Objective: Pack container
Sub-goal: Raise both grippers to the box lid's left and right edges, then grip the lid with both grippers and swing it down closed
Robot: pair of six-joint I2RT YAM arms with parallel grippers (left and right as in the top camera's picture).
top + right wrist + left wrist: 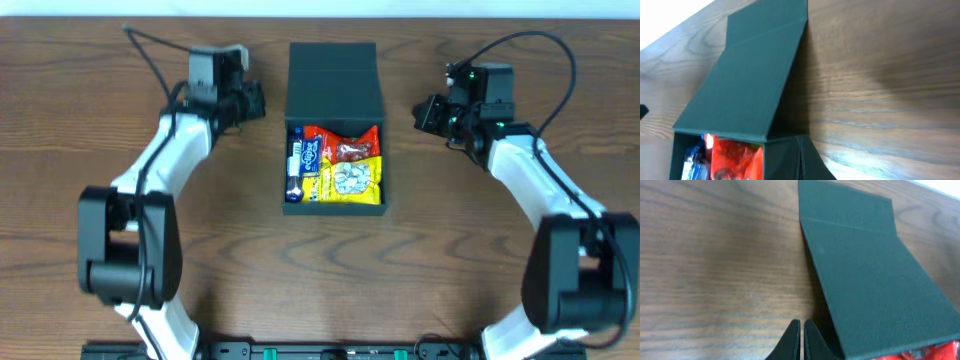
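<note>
The dark teal-green container (335, 207) sits mid-table with its flap lid (335, 85) open and folded back behind it. Inside lie a blue packet, a red packet and a yellow packet (345, 180). My left gripper (255, 100) is shut and empty, just left of the lid; in the left wrist view (801, 330) its tips are beside the lid (870, 285). My right gripper (424, 112) is shut and empty, right of the lid; in the right wrist view (800, 155) its tips are next to the container's wall below the lid (750, 85).
Wooden table (100, 120) all around the container. Black cables trail from both arms at the back left and back right. A rail runs along the table's front edge (320, 350).
</note>
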